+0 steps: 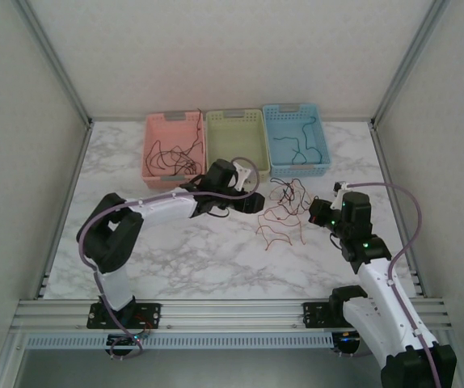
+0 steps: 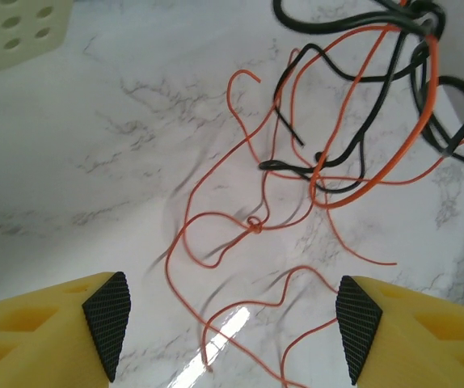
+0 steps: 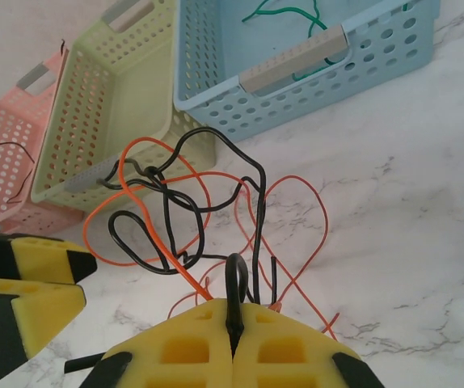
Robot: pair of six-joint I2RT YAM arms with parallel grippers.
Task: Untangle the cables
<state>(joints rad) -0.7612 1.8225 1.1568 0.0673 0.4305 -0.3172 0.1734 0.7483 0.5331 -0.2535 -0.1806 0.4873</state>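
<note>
Right fingers [image 3: 191,343] pinch black cable [image 3: 234,299] | cables [image 2: 252,226] cropped at top edge

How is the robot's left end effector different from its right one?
The left end effector is open, jaws wide apart; the right end effector is shut. The left holds nothing, with orange cables lying on the table beneath it; the right pinches a black cable. Both have yellow fingers.

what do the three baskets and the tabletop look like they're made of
Pink basket, green basket, blue basket: probably moulded plastic, matte pastel, walls in regular hole grids. Tabletop: glossy white with grey marble veining and glare; stone or printed laminate, cannot tell.
</note>
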